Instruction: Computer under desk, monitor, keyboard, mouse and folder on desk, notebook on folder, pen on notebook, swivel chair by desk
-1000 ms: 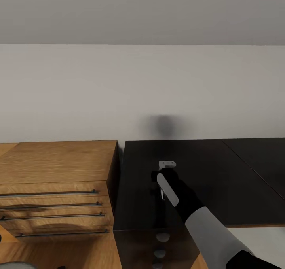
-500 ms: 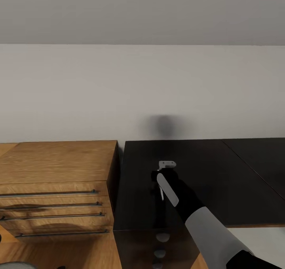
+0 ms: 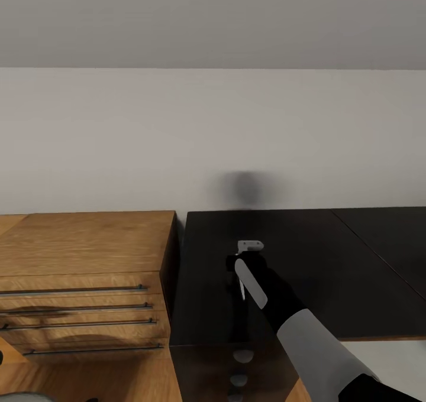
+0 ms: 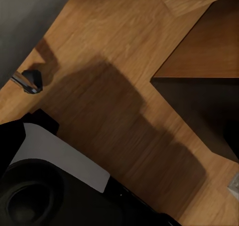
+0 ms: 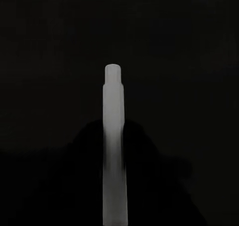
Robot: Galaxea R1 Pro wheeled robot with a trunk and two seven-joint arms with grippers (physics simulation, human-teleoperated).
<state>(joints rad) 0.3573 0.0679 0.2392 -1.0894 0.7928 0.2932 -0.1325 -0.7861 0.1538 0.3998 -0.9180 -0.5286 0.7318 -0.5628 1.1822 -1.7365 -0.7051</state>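
The pen's [image 5: 113, 146] lower end is cut off; the desk [image 3: 331, 260] runs off right

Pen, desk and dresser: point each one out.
pen [image 5: 113, 151]: right wrist view, mid-shaft.
desk [image 3: 307, 260]: head view, bare glossy top.
dresser [image 3: 89, 242]: head view, wooden top.

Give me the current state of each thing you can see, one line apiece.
Right end effector: over the desk, shut on the pen.
Pen: held upright above the desk.
Desk: top bare where visible.
Dresser: drawers closed.
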